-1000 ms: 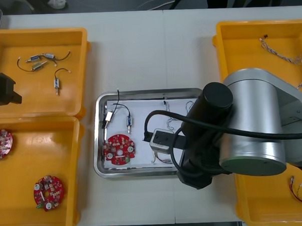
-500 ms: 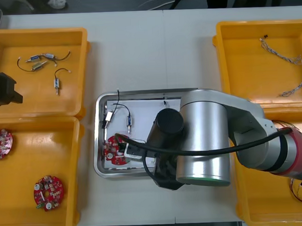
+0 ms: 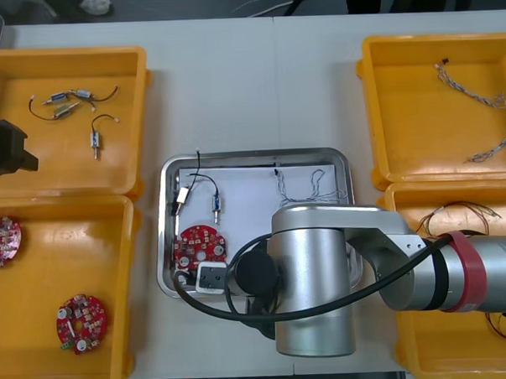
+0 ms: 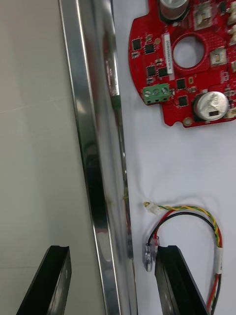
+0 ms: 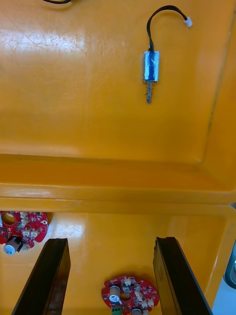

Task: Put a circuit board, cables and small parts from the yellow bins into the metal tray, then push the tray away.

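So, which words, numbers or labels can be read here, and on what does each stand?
None can be read.
Circuit board in the metal tray, ahead of the right gripper: white label strip, print too small to read.
Red and yellow cable nearby: white band, no legible marks.
Yellow bins under the left gripper: no text.

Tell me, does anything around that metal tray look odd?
Nothing spilled or broken: the circuit board, cables and small metal parts lie inside the metal tray. Curiously, the open right hand straddles its rim, one finger over the table, one inside by the red and yellow cable. The left hand hangs over the yellow bins.
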You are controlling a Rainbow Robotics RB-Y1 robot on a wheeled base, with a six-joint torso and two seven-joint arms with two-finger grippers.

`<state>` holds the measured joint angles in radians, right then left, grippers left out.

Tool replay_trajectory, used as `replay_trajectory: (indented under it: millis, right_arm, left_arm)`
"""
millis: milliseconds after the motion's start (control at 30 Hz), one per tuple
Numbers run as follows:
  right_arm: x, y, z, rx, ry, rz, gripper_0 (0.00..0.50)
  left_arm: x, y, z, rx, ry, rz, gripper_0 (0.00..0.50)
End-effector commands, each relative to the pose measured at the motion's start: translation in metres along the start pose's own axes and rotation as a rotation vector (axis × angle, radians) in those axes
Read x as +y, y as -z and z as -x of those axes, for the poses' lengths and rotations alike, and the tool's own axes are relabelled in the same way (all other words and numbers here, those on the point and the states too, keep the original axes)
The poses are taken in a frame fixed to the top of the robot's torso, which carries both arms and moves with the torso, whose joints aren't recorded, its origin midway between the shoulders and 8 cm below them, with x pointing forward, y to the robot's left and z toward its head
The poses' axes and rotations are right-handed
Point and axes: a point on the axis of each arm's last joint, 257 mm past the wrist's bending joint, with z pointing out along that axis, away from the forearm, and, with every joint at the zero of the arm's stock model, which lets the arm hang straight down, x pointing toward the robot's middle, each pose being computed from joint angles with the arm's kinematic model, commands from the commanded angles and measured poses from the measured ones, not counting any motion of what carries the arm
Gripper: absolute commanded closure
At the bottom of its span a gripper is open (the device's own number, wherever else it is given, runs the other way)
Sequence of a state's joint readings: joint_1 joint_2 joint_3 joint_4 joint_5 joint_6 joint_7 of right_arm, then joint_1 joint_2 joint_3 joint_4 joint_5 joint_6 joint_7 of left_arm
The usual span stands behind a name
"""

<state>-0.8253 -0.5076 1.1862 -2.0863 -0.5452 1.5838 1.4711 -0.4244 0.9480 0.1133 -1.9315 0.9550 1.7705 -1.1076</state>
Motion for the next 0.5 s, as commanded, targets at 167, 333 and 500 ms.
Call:
replay_trajectory:
  millis: [167,333,500]
  right_arm:
    - [0.0067,-0.0010,0.0129,-0.013,0.105,-0.027,0.000]
    - [0.0069,-0.0031,0.0111,-0.005,0.115,-0.027,0.000]
    - [0.0062,-0.0076,0.0116,0.005,0.110,-0.024,0.000]
  left_arm:
    - [0.0190,0.0163,0.0096,-0.042,-0.095,0.052,0.000]
    - [0.0208,0.0163,0.0069,-0.031,-0.100,0.059,0.000]
    - [0.0203,0.0166,0.0074,-0.032,-0.106,0.060,0.000]
